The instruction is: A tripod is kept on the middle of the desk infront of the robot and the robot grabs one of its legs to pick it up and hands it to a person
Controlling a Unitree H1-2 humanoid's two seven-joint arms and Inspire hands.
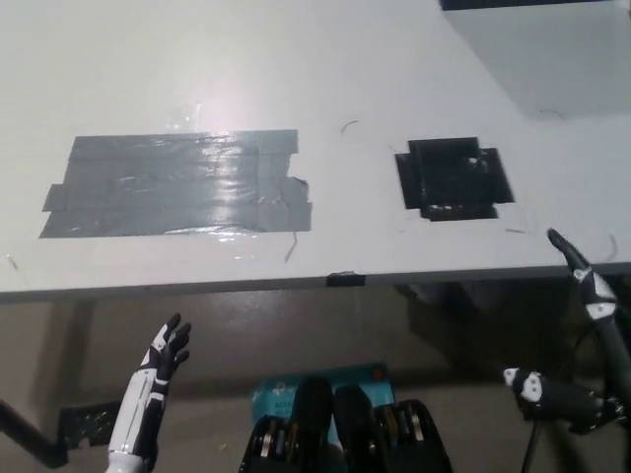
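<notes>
No tripod shows on the bench [325,59]. Right hand [582,335] hangs lower right, fingers spread, empty; left hand [163,355] rests lower left, fingers spread.

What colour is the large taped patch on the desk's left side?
Grey, glossy with glare: the tape patch on the white desk, head view.
</notes>
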